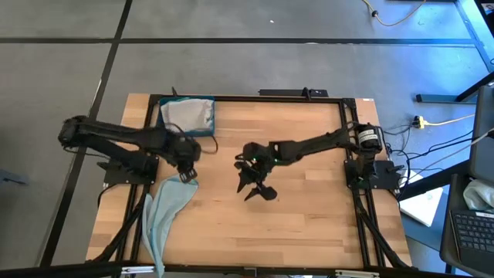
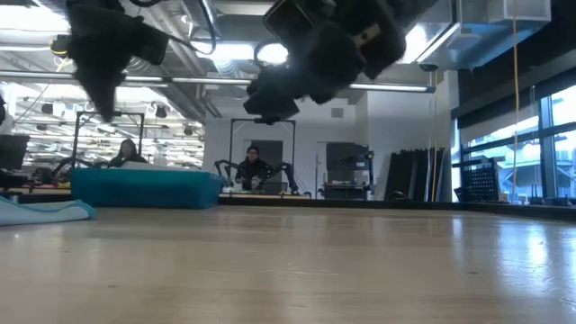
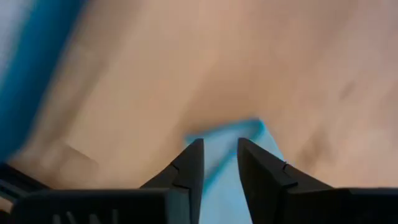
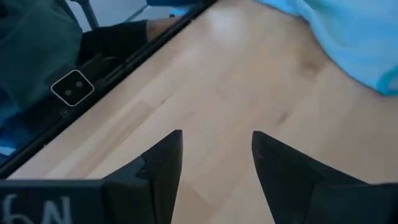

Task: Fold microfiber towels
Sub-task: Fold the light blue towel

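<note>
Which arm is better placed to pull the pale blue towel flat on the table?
Probably the left. The left gripper is well above the top corner of the pale blue towel, which shows between its fingers in the wrist view. The right gripper hangs open above bare wood at mid-table, away from the cloth.

towel (image 1: 166, 212): pale blue | tray (image 1: 187, 114): dark blue | table (image 1: 293, 216): light wood

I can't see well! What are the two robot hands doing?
Left gripper: fingers apart above the pale blue towel corner.
Right gripper: open, empty.
</note>
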Robot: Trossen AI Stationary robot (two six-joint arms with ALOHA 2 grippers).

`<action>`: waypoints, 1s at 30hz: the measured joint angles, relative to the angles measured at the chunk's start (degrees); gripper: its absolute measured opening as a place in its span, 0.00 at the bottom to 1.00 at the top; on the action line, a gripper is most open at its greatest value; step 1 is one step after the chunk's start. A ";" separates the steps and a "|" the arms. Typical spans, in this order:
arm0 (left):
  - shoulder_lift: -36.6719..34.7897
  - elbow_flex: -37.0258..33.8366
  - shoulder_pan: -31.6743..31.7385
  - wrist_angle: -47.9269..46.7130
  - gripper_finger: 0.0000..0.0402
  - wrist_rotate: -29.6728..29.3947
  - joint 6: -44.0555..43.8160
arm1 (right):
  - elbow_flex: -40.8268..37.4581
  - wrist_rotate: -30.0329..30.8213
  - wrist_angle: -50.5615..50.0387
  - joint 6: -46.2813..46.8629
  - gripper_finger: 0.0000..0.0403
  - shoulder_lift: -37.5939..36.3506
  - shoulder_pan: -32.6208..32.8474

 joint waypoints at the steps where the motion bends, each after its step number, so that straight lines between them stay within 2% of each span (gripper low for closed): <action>1: 1.44 0.00 -1.68 -0.27 0.23 1.03 -1.42 | -1.65 -0.02 2.87 0.44 0.48 -0.02 0.63; 6: 10.27 0.00 -8.15 2.41 0.34 5.65 -4.72 | -8.78 0.34 13.09 2.86 0.48 0.00 2.66; 10: 17.42 0.00 -10.43 4.40 0.41 8.08 -4.12 | -10.29 0.50 13.66 3.01 0.48 0.00 3.18; 14: 22.02 0.00 -10.89 8.13 0.47 10.22 0.27 | -11.35 0.51 13.62 3.13 0.48 0.00 3.83; 22: 22.15 -1.71 -7.33 8.99 0.51 7.68 9.07 | -13.46 0.51 14.15 4.07 0.47 0.00 6.19; 30: 22.14 -7.36 -4.20 17.24 0.51 15.41 11.86 | -13.46 0.51 14.13 4.37 0.41 0.00 7.26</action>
